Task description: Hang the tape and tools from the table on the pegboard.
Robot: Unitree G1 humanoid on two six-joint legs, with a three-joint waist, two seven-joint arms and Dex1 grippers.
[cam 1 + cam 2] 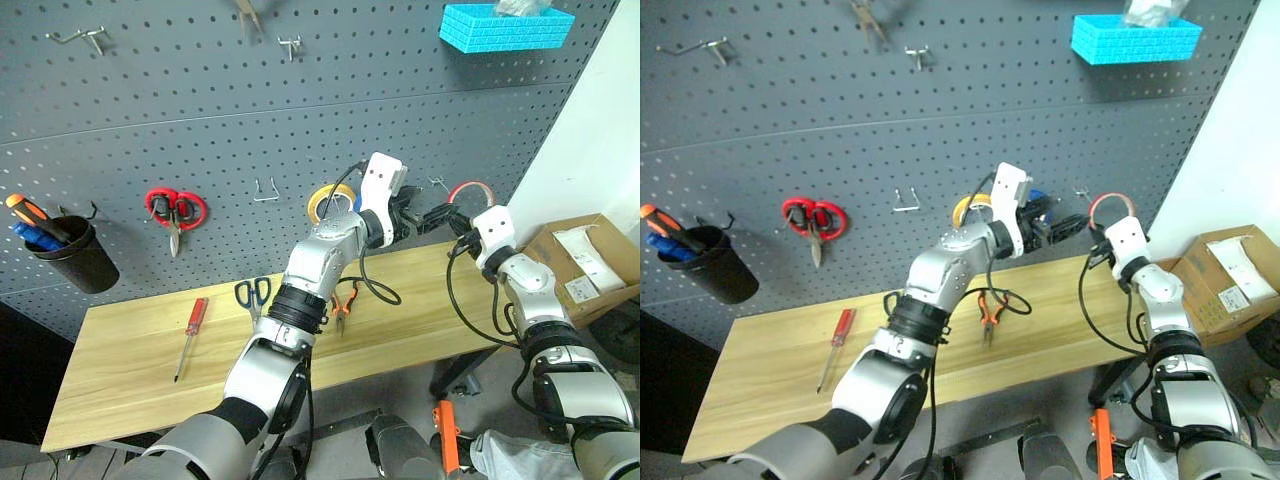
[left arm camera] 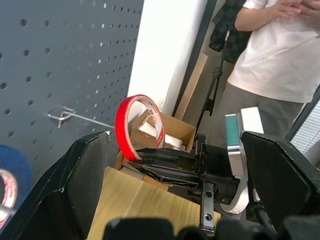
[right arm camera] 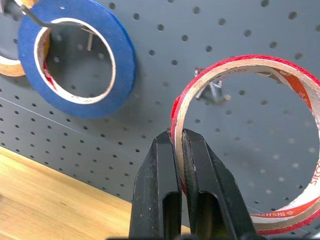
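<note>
Right now right gripper (image 3: 175, 150) is clamped on the rim of the tape (image 3: 240, 65), a thin red ring with pale inner face, held upright just in front of a bare metal hook (image 3: 212, 92) on the pegboard (image 1: 200, 120). Left gripper (image 2: 175, 165) is spread wide, holding nothing. Blue roll (image 3: 75, 60) is hung beside; yellow roll (image 1: 322, 200) sits mostly behind the left arm. Pliers (image 1: 988, 312), blue-handled scissors (image 1: 252, 295), red screwdriver (image 1: 190, 335) lie on the table (image 1: 130, 370). Left wrist view adds a person (image 2: 270, 55) standing off the table end.

To my right I see a white wall (image 1: 590, 150), a cardboard box (image 1: 585, 262) on the floor below, and a person (image 2: 272, 55) standing nearby.
</note>
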